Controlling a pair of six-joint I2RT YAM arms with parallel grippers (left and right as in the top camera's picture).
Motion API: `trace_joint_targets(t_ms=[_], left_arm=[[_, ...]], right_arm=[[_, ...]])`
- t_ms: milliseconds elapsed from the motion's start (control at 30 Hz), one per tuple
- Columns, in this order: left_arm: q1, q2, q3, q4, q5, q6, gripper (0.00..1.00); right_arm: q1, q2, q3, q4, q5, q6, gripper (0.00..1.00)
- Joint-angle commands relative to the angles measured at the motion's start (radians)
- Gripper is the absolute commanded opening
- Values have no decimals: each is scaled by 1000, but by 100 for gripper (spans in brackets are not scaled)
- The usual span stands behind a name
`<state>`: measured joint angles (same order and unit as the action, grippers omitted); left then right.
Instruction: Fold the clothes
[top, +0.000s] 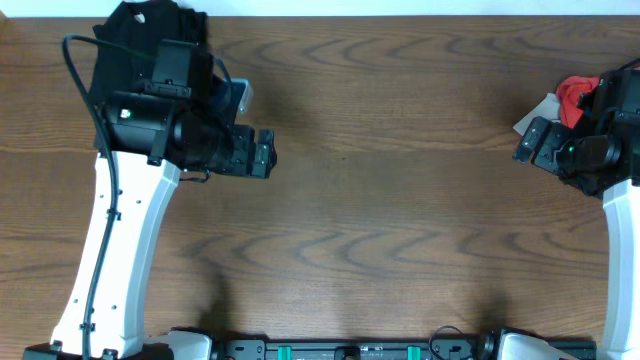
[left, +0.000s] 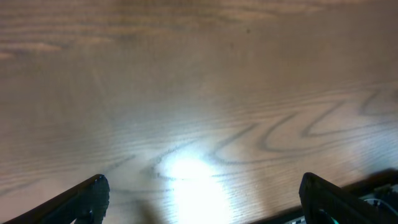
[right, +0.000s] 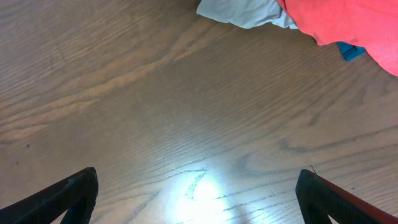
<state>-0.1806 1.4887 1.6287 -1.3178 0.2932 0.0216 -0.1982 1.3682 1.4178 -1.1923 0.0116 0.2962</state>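
Observation:
A black garment (top: 150, 25) is bunched at the table's far left corner, partly hidden under my left arm. At the far right edge lie a red garment (top: 573, 92) and a light grey piece (top: 535, 110). The right wrist view shows the same red garment (right: 348, 22) and grey piece (right: 242, 12) at its top. My left gripper (top: 262, 152) hangs open over bare wood (left: 202, 193), to the right of the black garment. My right gripper (top: 530, 140) is open too (right: 198, 186), just short of the grey piece, with nothing between its fingers.
The wooden table (top: 400, 200) spreads between the two arms. A small blue patch (right: 351, 51) peeks from under the red garment. The arm bases and a black rail (top: 350, 348) run along the near edge.

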Motion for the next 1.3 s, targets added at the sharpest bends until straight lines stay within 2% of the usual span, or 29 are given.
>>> trace_joint_targets(t_ms=[0,267,1267], left_arm=[[-2,10,-34,-5,10,-8,98],[-2,10,-85,-3,11,-9,98],[-2,10,-86,2,10,-8,98]], right_arm=[[-5,6,-1,-1,14,13,99],[-5,6,-1,-21,14,-14,99],[-5,6,-1,-34,14,-13,99]])
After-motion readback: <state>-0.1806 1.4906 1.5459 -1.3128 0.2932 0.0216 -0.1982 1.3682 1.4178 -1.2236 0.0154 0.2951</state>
